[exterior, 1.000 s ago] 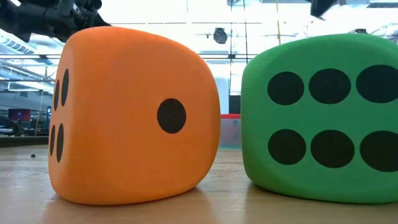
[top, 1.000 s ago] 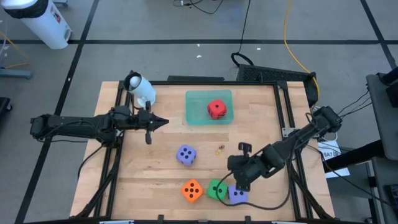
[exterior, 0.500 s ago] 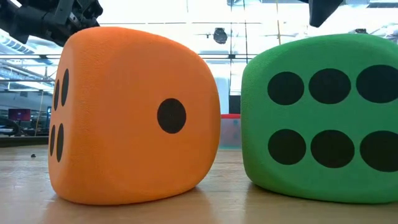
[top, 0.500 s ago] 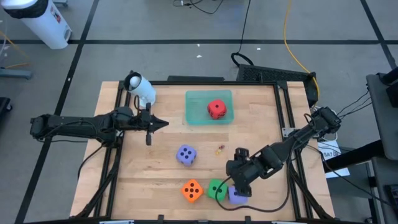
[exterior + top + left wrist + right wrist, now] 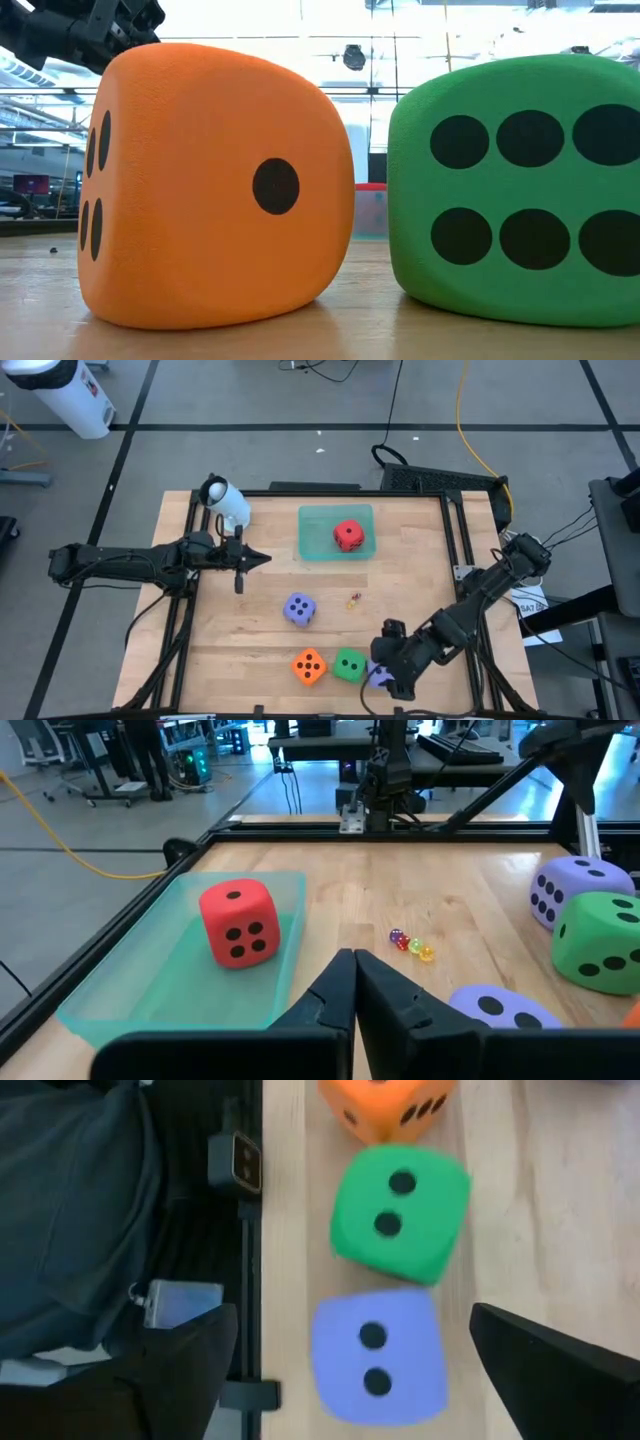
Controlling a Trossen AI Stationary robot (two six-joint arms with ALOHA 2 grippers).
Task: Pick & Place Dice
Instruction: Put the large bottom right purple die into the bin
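Note:
Near the table's front edge, my right gripper (image 5: 392,672) stands open over a purple-blue die (image 5: 378,1355). Its fingers are on either side of the die and clear of it. A green die (image 5: 348,665) and an orange die (image 5: 308,665) rest on the table in a row beside it. A second purple-blue die (image 5: 298,608) rests mid-table. The red die (image 5: 347,535) sits in the teal tray (image 5: 318,525) at the back. My left gripper (image 5: 353,975) is shut on nothing and hovers at the table's left, pointing right.
A few small coloured beads (image 5: 354,600) lie mid-table. A white container (image 5: 224,502) stands at the back left corner. Dark frame rails run along the table's sides, and the near rail (image 5: 240,1230) lies right beside the row of dice.
My right gripper has moved toward the table's near edge and now stands over the purple-blue die at the front. The dice have stayed where they were.

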